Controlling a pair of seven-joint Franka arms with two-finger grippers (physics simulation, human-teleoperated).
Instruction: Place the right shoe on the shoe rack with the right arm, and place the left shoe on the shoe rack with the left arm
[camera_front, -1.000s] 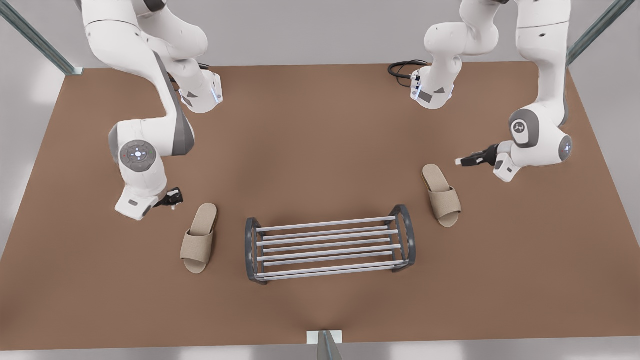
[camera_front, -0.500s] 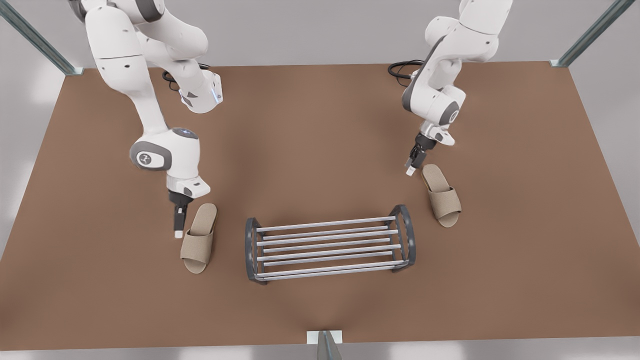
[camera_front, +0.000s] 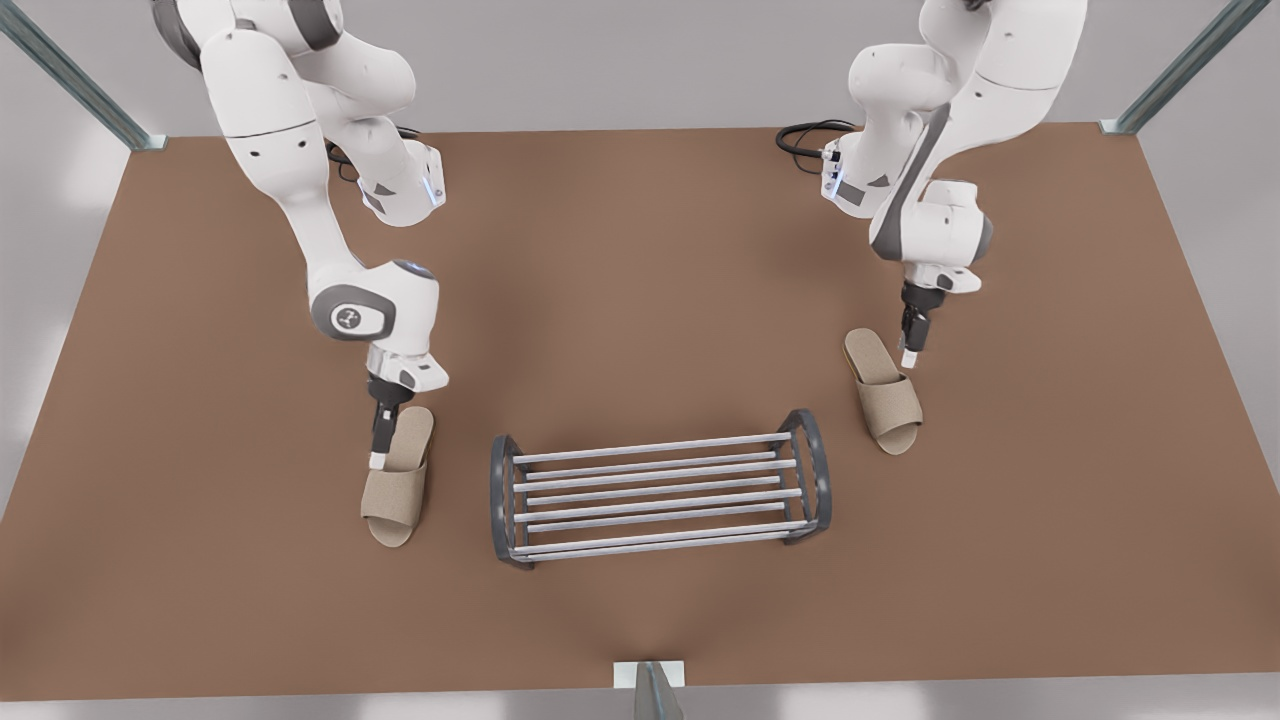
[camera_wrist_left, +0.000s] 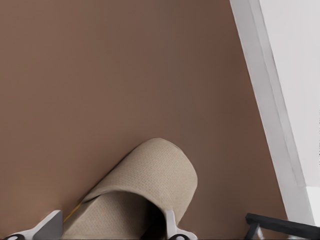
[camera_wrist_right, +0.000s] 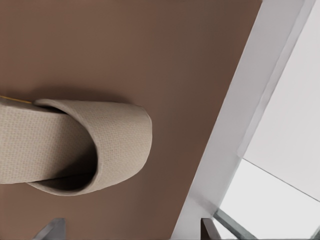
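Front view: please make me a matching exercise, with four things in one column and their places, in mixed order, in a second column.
Things
1. shoe rack
2. left gripper
3. right gripper
4. black cable

Places
A. near the far edge of the table
B. open, at the slipper on the front view's right
C. standing between the two slippers
D. open, at the slipper on the front view's left

Pairs: 1-C, 2-B, 3-D, 4-A
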